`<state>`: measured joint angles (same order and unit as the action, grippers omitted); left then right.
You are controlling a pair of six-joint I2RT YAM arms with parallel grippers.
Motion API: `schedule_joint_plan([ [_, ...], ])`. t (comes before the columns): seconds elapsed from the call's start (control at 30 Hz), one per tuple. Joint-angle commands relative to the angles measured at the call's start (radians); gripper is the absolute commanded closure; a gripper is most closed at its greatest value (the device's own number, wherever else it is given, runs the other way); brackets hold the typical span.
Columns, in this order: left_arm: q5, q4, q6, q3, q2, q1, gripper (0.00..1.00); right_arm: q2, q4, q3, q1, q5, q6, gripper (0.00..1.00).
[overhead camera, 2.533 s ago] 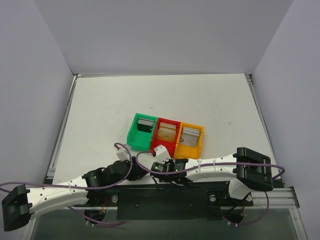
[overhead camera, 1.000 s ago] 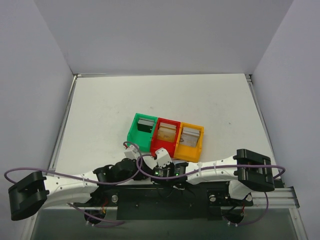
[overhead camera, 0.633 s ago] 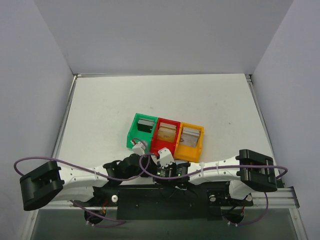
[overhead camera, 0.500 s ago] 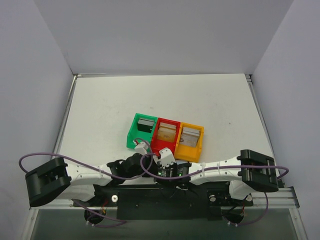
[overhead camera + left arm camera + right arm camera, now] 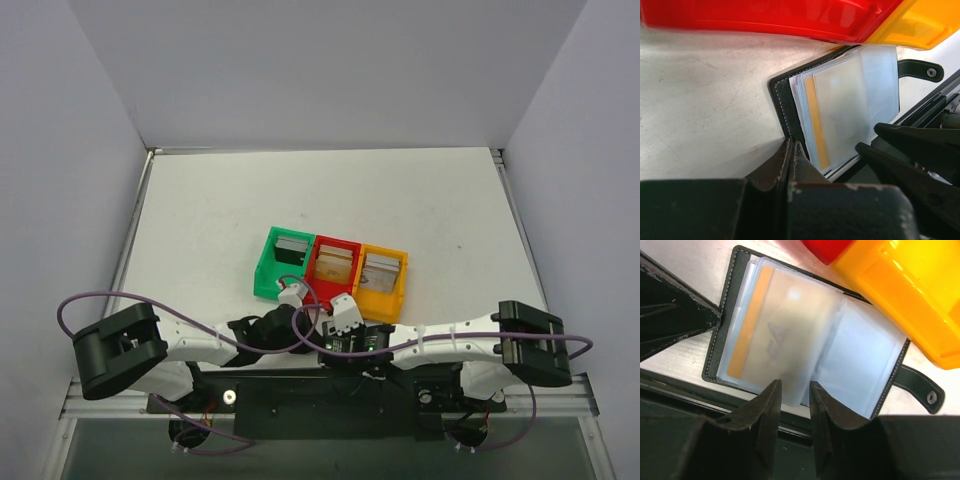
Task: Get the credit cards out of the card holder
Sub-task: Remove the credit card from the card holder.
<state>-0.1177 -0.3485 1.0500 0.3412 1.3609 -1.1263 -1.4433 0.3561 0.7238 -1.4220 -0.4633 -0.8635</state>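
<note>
A black fold-open card holder with clear sleeves lies open on the table, just in front of the red and orange boxes. A tan-orange card sits in a left sleeve. My left gripper is shut, its tips touching the holder's left cover edge. My right gripper is open a little, with the lower edge of a raised sleeve between its tips. In the top view both grippers cover the holder.
A plastic row of three boxes, green, red and orange, stands mid-table with a card upright in each. The holder's snap strap sticks out to the right. A black rail runs just in front of the holder at the table's near edge.
The left arm has swung right, bringing its gripper in front of the red box. The right gripper has shifted slightly right and forward. The boxes have not moved.
</note>
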Motion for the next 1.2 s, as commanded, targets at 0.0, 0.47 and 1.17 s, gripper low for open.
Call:
schedule_joint_plan([
  [0.0, 0.001, -0.009, -0.016, 0.03, 0.017, -0.003, 1.0, 0.081, 0.095, -0.018, -0.003, -0.066, -0.032, 0.75],
  [0.47, 0.012, -0.041, -0.012, 0.007, 0.02, -0.003, 1.0, 0.126, -0.063, -0.029, -0.058, -0.008, 0.164, 0.38],
  [1.17, 0.01, -0.056, 0.002, -0.019, -0.008, -0.003, 1.0, -0.058, 0.021, 0.048, -0.098, -0.147, 0.184, 0.59],
])
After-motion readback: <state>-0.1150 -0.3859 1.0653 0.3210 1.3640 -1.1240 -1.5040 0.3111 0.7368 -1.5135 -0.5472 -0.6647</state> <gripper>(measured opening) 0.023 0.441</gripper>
